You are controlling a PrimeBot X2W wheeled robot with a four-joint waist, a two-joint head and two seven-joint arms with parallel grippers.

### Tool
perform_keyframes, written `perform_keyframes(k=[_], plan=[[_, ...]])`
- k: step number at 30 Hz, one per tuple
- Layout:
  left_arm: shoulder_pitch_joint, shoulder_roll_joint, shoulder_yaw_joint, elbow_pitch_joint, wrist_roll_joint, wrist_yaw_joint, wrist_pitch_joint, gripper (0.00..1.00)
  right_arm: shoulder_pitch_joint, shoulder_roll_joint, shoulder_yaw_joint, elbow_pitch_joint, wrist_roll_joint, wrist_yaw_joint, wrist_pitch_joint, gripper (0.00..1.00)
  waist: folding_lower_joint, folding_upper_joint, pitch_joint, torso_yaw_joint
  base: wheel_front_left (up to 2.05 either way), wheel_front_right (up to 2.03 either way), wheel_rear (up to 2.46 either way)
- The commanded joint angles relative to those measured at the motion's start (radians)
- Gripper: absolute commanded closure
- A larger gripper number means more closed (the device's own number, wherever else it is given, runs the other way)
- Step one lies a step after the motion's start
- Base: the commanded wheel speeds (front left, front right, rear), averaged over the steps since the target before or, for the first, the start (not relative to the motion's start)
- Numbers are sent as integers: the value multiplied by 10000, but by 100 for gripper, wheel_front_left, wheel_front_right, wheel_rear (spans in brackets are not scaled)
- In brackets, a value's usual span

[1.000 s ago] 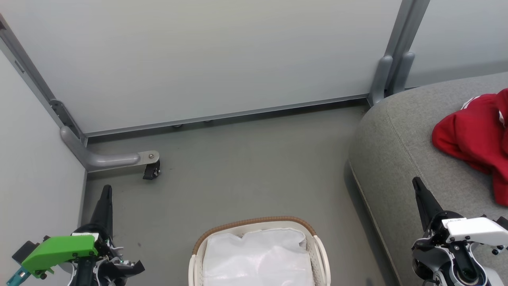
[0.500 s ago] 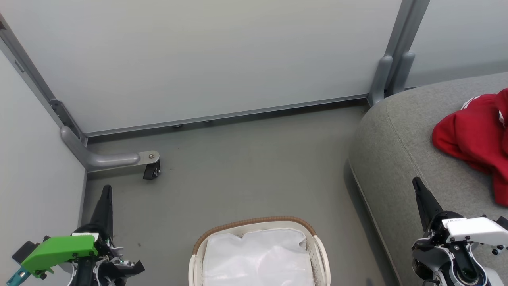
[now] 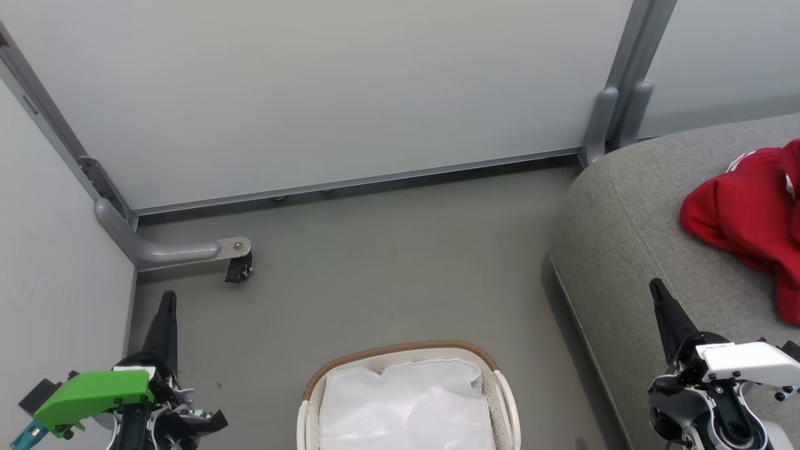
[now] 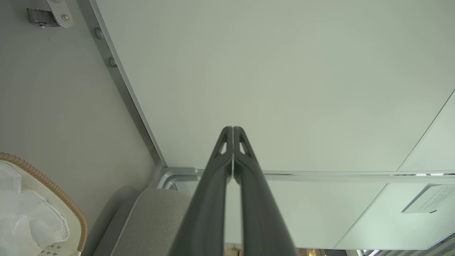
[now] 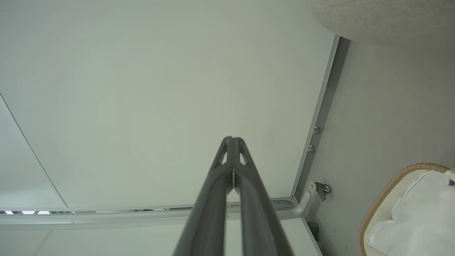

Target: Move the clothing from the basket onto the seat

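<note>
The red clothing (image 3: 750, 215) with white stripes lies bunched on the grey seat (image 3: 631, 244) at the right of the head view. On the floor at bottom centre stands the white basket (image 3: 400, 351) with its brown woven rim; inside it I see its white cloth liner (image 3: 406, 403) and no red fabric. My left gripper (image 3: 167, 299) is shut and holds nothing, low at the left, pointing up. My right gripper (image 3: 656, 287) is shut too, hovering over the seat's front edge, apart from the clothing. Both wrist views show fingertips pressed together (image 4: 233, 129) (image 5: 231, 139).
Pale partition panels wall in the space at the back and left. A grey metal foot with a black caster (image 3: 237, 269) juts onto the floor near my left gripper. Another grey post (image 3: 615, 112) stands behind the seat's corner. Grey floor lies between basket and seat.
</note>
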Motion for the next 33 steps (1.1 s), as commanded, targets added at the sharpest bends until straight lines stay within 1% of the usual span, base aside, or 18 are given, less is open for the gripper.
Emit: perform_keyframes(k=[1, 33], plan=[[-100, 46, 29, -9, -15, -36, 43, 100, -6, -60, -16, -31, 32, -3, 9, 100, 0, 0, 0, 0, 0, 0, 0], [-100, 46, 25, -9, -18, -36, 41, 100, -6, -59, -15, -31, 33, -3, 8, 100, 0, 0, 0, 0, 0, 0, 0]])
